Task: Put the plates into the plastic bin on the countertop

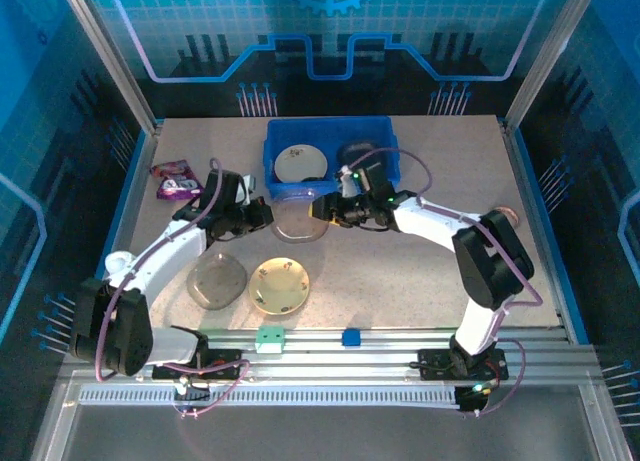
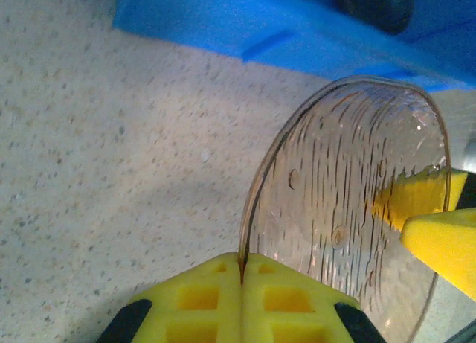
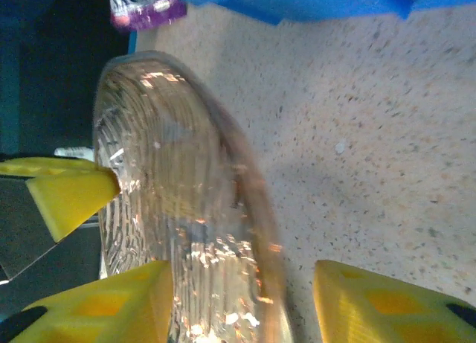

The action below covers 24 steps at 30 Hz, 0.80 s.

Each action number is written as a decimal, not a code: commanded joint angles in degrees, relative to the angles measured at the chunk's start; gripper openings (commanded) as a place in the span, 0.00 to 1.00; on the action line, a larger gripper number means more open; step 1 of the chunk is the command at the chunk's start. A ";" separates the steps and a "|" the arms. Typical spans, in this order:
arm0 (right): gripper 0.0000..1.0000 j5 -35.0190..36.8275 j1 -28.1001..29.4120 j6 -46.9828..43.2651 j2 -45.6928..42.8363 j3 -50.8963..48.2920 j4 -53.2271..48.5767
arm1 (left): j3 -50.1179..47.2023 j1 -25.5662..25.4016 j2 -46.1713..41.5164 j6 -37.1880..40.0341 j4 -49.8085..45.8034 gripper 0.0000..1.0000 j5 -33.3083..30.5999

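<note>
top: overhead, whole countertop (image 1: pixel 400 271) | wrists: close, opposite sides | shared: clear plate (image 2: pixel 335 194)

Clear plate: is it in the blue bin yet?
Not yet. The left gripper pinches the clear plate by its rim, over the countertop, outside the bin.

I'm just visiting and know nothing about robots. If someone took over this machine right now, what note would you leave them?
Left hand: shut on the rim of the clear ribbed plate, which sits between the two hands, just in front of the blue bin.
Right hand: open, its fingers either side of that plate's opposite rim.
Done: a cream plate and a dark plate lie in the bin.
To do: bin the clear plate, then the grey plate and the yellowish plate lying on the countertop.
</note>
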 commanded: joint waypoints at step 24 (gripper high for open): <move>0.66 9.46 -21.07 -1.65 -22.61 -8.82 -9.50 | 62.02 -3.44 47.52 -1.93 -9.60 0.00 -3.87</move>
